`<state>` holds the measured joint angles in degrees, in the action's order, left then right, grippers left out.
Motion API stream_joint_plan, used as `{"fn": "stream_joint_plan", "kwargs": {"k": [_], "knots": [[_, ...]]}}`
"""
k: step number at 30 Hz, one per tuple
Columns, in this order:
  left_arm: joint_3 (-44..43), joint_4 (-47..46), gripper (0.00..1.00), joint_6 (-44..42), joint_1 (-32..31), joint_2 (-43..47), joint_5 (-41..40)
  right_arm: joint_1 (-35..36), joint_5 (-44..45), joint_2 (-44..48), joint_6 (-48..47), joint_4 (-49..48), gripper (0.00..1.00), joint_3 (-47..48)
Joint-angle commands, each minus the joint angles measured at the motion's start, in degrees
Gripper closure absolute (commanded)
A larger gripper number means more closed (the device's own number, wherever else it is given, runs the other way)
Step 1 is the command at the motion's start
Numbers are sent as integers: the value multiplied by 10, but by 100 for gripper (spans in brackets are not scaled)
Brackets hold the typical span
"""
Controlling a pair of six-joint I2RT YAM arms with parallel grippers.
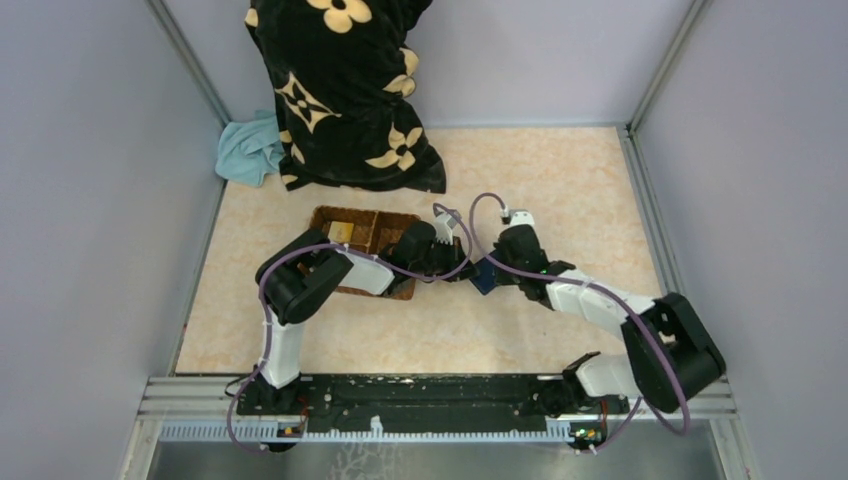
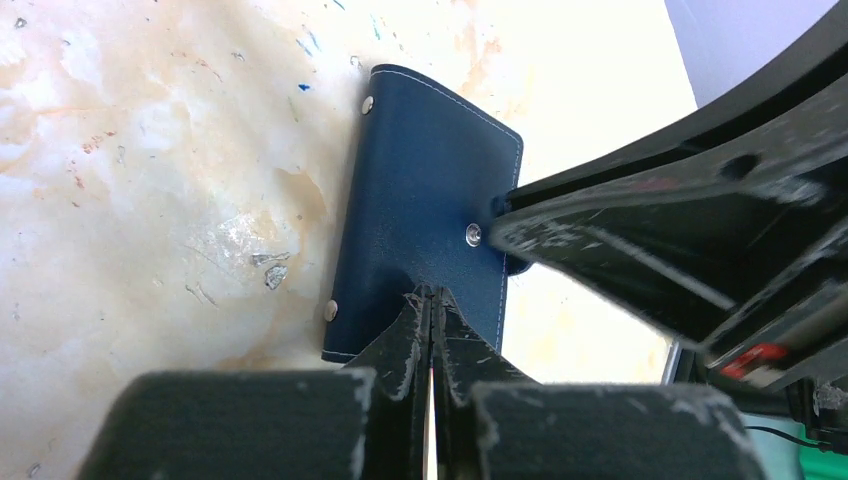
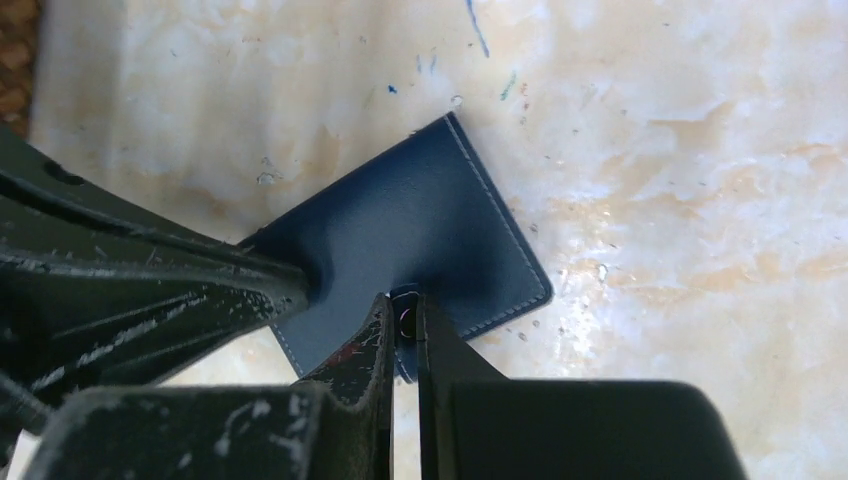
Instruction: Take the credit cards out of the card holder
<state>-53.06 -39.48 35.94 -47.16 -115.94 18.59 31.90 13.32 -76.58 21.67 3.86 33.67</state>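
On the pale marbled tabletop (image 1: pixel 560 190), beside the brown wicker basket (image 1: pixel 322 214), lies the dark navy folding card holder (image 2: pixel 420 170). The left gripper (image 2: pixel 431 294) is pinched tight on its near edge, probably to anchor it. The right gripper (image 3: pixel 405 304), jaws nearly together, nips the small clasp tab (image 3: pixel 405 326), likely to unsnap it; only the right wrist view shows the tab caught there.

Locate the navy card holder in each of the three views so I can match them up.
Top external: the card holder lies mid-table, just right of the wicker basket.
Left wrist: centre of frame, at the tips of the left gripper.
Right wrist: centre, tilted, at the tips of the right gripper.
Shared landmark: the beige marbled tabletop beneath it.
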Motion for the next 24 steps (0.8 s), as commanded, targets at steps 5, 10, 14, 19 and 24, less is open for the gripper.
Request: {"fn": "stream_joint_plan", "kwargs": {"k": [5, 10, 14, 19, 24], "knots": [[21, 20, 77, -9, 4, 15, 1, -59, -120, 124, 21, -44, 100, -16], [24, 22, 48, -13, 3, 51, 9, -60, -119, 144, 20, -39, 100, 3], [35, 17, 45, -14, 3, 84, 9, -60, -122, 167, 14, -27, 100, 21], [36, 26, 45, -25, 3, 101, 5, -59, -125, 186, 0, -18, 100, 43], [34, 28, 45, -23, 3, 102, 17, -60, -113, 166, -5, -8, 100, 51]]}}
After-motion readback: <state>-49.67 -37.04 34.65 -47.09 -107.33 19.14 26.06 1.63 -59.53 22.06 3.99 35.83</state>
